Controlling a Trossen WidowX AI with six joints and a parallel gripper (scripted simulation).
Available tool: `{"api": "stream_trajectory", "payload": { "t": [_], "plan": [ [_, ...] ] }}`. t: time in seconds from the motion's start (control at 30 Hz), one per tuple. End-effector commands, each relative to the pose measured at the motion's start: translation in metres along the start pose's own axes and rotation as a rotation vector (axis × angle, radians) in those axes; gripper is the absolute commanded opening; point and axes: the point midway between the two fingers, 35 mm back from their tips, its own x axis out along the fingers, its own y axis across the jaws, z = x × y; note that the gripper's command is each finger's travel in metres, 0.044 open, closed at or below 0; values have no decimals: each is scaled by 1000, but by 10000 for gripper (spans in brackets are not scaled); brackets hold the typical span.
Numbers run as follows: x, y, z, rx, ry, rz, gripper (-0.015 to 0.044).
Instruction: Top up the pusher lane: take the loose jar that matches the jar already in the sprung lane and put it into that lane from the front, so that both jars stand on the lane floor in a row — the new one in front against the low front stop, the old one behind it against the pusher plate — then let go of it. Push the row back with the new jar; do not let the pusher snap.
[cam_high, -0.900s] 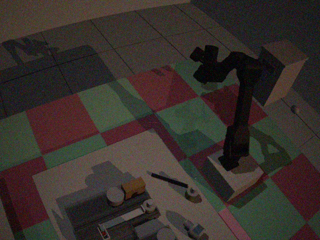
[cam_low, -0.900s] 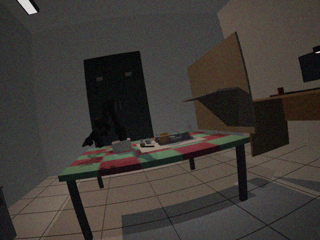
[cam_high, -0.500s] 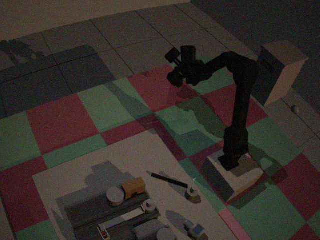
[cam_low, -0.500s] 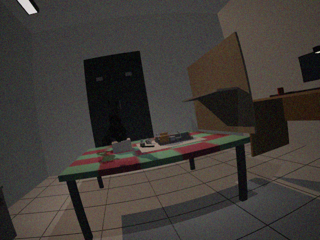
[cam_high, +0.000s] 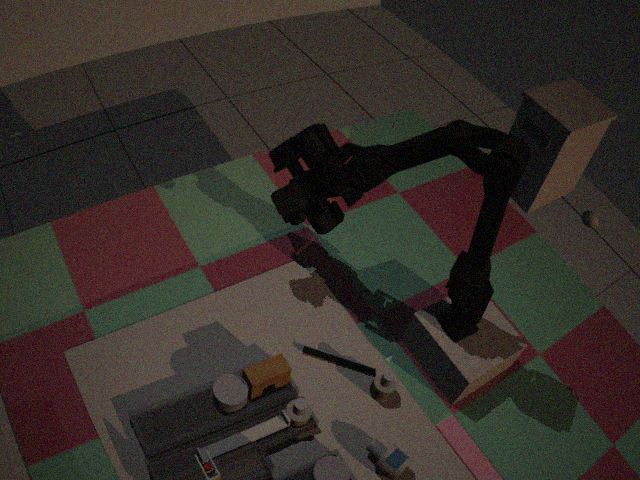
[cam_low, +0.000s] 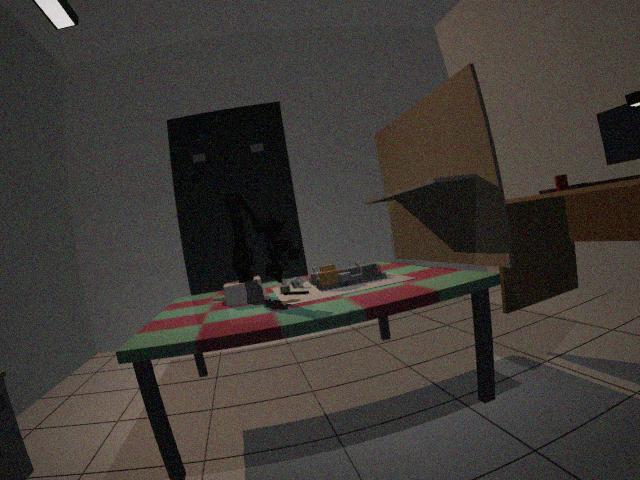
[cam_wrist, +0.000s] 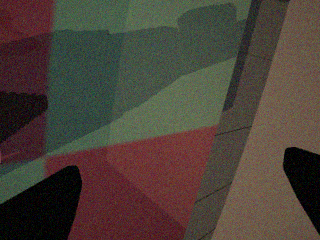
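My gripper (cam_high: 281, 180) is open and empty, raised over the mat's far part, well away from the rack; in the wrist view its fingertips (cam_wrist: 182, 160) stand wide apart. A loose jar (cam_high: 385, 388) with a pale, knobbed lid stands on the pale board, right of the rack. A similar knobbed jar (cam_high: 298, 411) stands at the right end of the sprung lane. A pale strip (cam_high: 248, 434) runs behind it to a small end piece with a red mark. The pusher plate and the front stop are hard to make out. The jars' bodies are dim.
The dark rack (cam_high: 170, 421) (cam_low: 372, 271) also bears a round-lidded container (cam_high: 230, 392), an orange block (cam_high: 268, 374) (cam_low: 327, 276) and a grey block (cam_high: 299, 457). A black pen (cam_high: 338, 360) lies near the loose jar. A blue-faced item (cam_high: 396, 458) lies on the board (cam_high: 248, 304).
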Motion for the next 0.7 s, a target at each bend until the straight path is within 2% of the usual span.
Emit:
{"api": "stream_trajectory", "payload": {
  "t": [0.0,0.17,0.33,0.5,0.67],
  "plan": [
    [-25,21,44,58,-97,65,440],
    [-75,64,108,136,-235,201,440],
    [-131,119,147,197,-305,372,440],
    [-188,180,160,239,-294,554,440],
    [-240,239,143,266,-196,708,440]
  ]
}}
